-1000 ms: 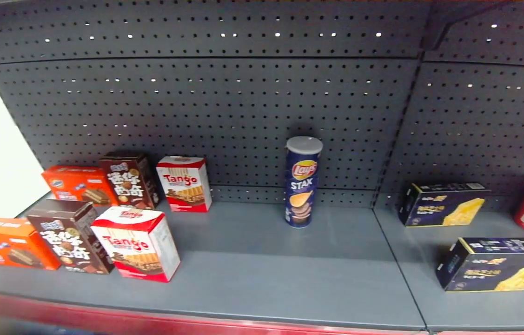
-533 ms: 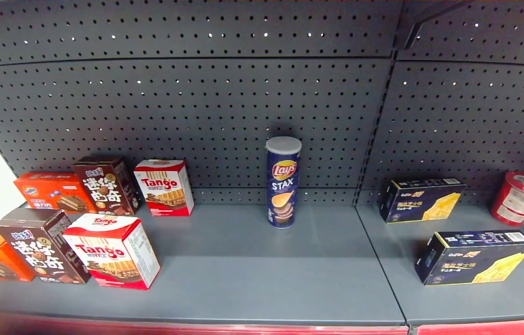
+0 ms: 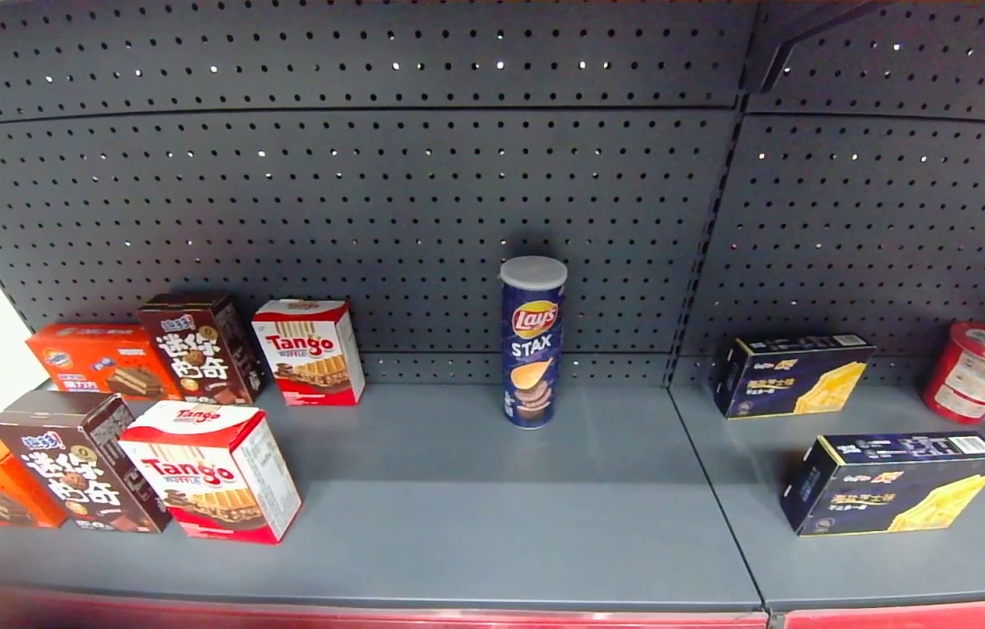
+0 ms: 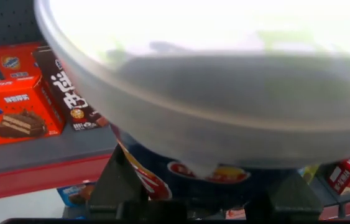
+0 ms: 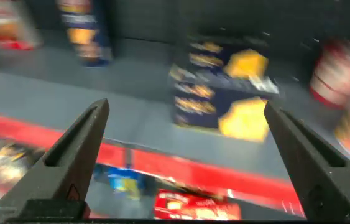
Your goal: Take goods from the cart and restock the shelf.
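The left gripper [image 4: 204, 202] is clamped on a blue chip can [image 4: 212, 177]. Its dark fingers press on either side of the body, and the translucent lid [image 4: 212, 93] sits right up against the wrist camera. The can is held out in front of the shelf [image 3: 492, 515], off the board, with the orange box [image 4: 13, 115] in sight beyond it. The right gripper [image 5: 186, 111] has its claw spread wide and holds nothing, out before the bay with the dark-blue boxes [image 5: 224, 106].

The step in hand looks like setting this can down with its kind. 1 matching can [image 3: 533, 341] stands upright at the back of the middle bay, close to the pegboard, with bare board in front and on both sides. A sound spot is directly in front of it or just beside it, well apart from the wafer box [image 3: 308, 349].

Carry the can upright and clear the shelf's red front lip. Seat the base flat before the fingers part. A tall, narrow can likely tips easily, so release without sideways drag and keep the arm off the standing one.
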### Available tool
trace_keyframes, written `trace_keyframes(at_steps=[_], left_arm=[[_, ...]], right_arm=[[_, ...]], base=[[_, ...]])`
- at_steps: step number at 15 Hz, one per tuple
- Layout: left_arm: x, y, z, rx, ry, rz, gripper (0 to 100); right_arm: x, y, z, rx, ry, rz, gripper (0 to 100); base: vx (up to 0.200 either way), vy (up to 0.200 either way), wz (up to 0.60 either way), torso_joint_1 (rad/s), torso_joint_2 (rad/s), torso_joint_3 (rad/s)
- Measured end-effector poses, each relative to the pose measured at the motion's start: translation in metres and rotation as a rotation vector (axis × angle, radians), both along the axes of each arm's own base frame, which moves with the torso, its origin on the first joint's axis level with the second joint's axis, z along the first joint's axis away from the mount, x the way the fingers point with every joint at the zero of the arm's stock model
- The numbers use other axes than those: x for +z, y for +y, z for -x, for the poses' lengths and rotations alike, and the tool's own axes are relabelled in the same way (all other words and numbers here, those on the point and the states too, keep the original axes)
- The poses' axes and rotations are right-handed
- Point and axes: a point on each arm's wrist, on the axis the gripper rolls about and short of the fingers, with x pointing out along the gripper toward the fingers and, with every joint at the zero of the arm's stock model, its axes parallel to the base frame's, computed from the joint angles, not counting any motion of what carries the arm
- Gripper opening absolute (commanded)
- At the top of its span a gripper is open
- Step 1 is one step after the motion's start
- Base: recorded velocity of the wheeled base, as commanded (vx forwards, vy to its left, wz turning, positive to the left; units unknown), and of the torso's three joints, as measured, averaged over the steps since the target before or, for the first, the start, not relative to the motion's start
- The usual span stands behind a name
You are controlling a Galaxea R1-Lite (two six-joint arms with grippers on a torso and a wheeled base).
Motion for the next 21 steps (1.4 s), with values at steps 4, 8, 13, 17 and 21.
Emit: trace_keyframes(at_steps=[4, 8, 13, 17, 21], left_arm=[[-0.002, 0.001, -0.001, 0.035, 0.01, 0.003, 0], [-0.012, 0.001, -0.004, 0.033, 0.046, 0.012, 0], [-0.015, 0.0, -0.005, -0.036, 0.059, 0.016, 0], [-0.018, -0.001, -0.006, -0.087, 0.073, 0.028, 0], [-0.017, -0.001, -0.005, -0.093, 0.076, 0.056, 0]], right_arm=[[0.04, 0.009, -0.029, 0.314, 0.092, 0.024, 100], [0.059, 0.033, -0.08, 0.428, 0.192, 0.053, 100], [0.068, 0.085, -0.159, 0.499, 0.224, 0.088, 100], [0.065, 0.128, -0.205, 0.668, 0.237, 0.167, 100], [0.056, 0.157, -0.245, 0.775, 0.187, 0.184, 100]], base=[[0.0, 0.0, 0.0, 0.0, 0.0, 0.0], [0.0, 0.0, 0.0, 0.0, 0.0, 0.0], [0.0, 0.0, 0.0, 0.0, 0.0, 0.0], [0.0, 0.0, 0.0, 0.0, 0.0, 0.0], [0.0, 0.0, 0.0, 0.0, 0.0, 0.0]])
